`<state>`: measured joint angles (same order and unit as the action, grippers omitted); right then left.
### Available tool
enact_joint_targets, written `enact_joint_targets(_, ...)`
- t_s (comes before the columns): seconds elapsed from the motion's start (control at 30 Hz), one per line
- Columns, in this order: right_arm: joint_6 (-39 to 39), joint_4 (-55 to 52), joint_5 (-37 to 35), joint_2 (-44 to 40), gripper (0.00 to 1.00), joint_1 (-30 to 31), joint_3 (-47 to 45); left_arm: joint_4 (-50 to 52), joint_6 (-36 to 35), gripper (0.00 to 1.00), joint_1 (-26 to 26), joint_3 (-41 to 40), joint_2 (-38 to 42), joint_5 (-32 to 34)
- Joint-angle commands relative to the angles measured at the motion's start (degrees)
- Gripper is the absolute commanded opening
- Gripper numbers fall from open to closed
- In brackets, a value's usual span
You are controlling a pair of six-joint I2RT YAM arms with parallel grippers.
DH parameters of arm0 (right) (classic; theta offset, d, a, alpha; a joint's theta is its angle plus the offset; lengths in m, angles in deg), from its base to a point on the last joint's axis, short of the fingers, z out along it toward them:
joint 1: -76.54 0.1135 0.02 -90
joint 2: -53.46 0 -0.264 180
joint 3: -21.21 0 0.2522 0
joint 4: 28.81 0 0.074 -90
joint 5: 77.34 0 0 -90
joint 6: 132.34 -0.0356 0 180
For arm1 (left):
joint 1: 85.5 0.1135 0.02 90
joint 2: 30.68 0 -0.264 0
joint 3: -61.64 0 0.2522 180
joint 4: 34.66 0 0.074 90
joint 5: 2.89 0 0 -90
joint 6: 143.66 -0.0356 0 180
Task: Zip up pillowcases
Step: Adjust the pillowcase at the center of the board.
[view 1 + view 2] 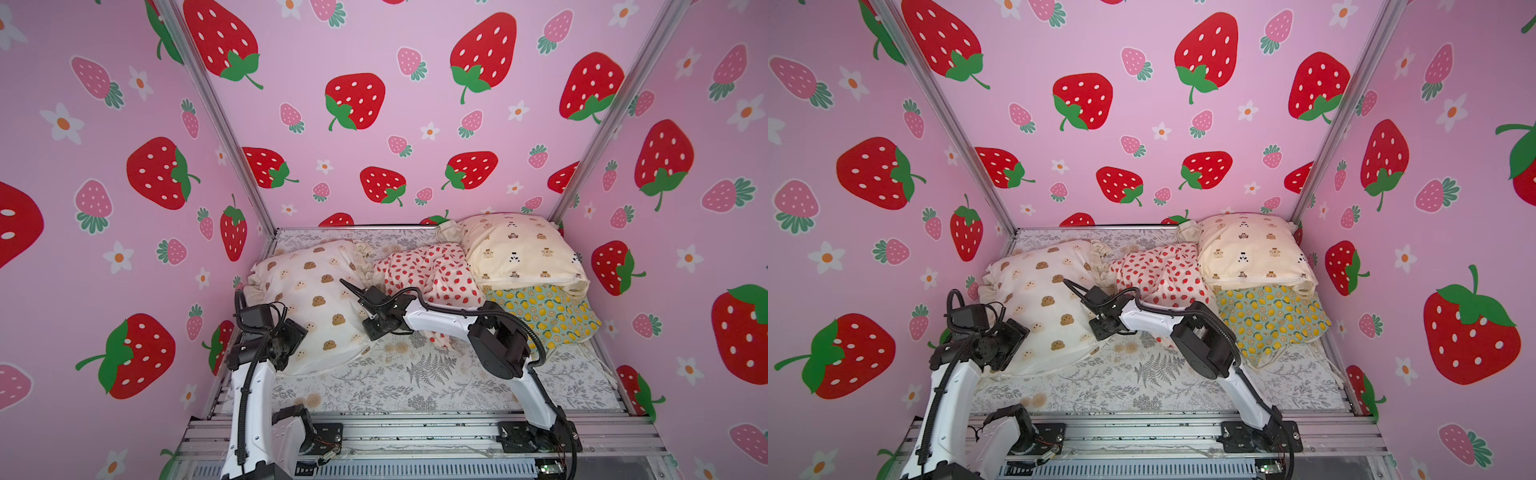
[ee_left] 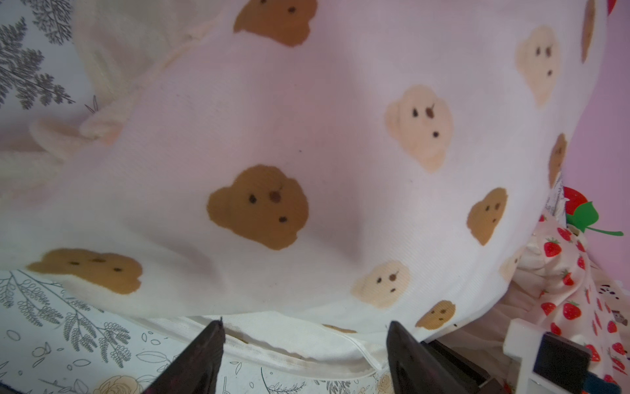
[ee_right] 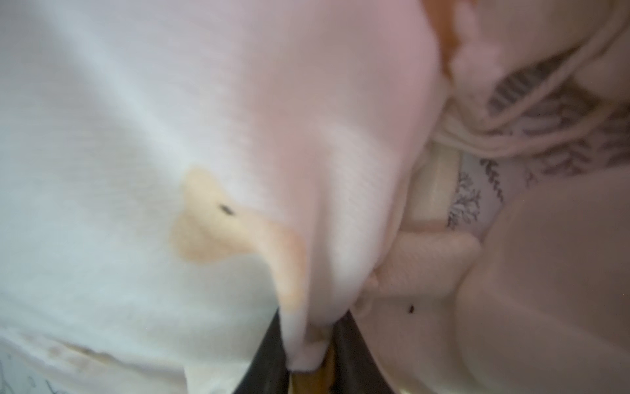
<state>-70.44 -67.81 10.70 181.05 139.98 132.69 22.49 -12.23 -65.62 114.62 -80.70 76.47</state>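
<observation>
White fabric pillowcase with brown bear faces point(image 1: 316, 307): soft, light; hem point(image 2: 289, 353) judged best hold. Right gripper point(image 3: 312, 354) was clamped on its cloth; left gripper point(image 2: 306, 336) gaped empty beside that hem.

Open fern-print sheet point(image 1: 436, 386) along the front; pillowcases point(image 1: 424, 270) across the back, two deep at right.
</observation>
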Motion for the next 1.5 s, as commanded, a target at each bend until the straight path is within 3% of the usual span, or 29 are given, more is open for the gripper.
enact_joint_targets(0.0,2.01,0.36,-2.54,-2.45,0.12,-0.35,1.58,-0.37,0.06,0.77,0.34,-0.37,-0.51,-0.62)
enact_joint_targets(0.2,5.59,-0.37,-4.84,-6.71,0.03,-0.95,3.8,-2.58,0.58,0.75,0.34,-1.95,-0.99,-2.81)
enact_joint_targets(0.47,12.28,-3.58,-8.55,-11.52,0.0,-1.78,15.12,-13.52,3.57,0.72,-0.05,-4.78,-4.21,-14.67)
enact_joint_targets(0.53,14.89,-4.96,-10.69,-12.08,0.0,-2.21,18.98,-19.58,6.42,0.72,-2.07,-5.45,-4.09,-17.11)
enact_joint_targets(0.67,16.77,-9.28,-14.86,-13.87,0.0,-5.51,23.54,-28.46,9.98,0.72,-13.3,-1.58,-8.25,-14.93)
enact_joint_targets(0.77,14.59,-10.59,-15.17,-16.69,0.0,-9.47,19.2,-31.4,8.42,0.72,-18.11,4.13,-14.9,-14.61)
enact_joint_targets(0.9,11.59,-8.31,-11.85,-18.86,0.0,-13.95,9.51,-29.86,6.75,0.72,-18.73,7.03,-17.89,-14.9)
enact_joint_targets(1.03,9.98,-5.83,-11.61,-18.78,0.0,-15.8,0.89,-22.75,6.1,0.74,-20.57,4.02,-9.51,-11.22)
enact_joint_targets(1.13,8.0,-4.32,-9.72,-19.14,0.0,-17.65,-3.67,-11.75,5.47,0.75,-20.45,2.31,-3.36,-6.58)
enact_joint_targets(1.23,7.53,-2.83,-8.34,-20.64,0.0,-18.38,-6.57,-9.41,7.07,0.76,-20.21,-2.01,2.12,-4.82)
enact_joint_targets(1.47,7.29,-2.57,-8.26,-22.38,0.01,-18.44,-10.64,-6.8,5.61,0.79,-15.14,-3.25,3.31,-5.5)
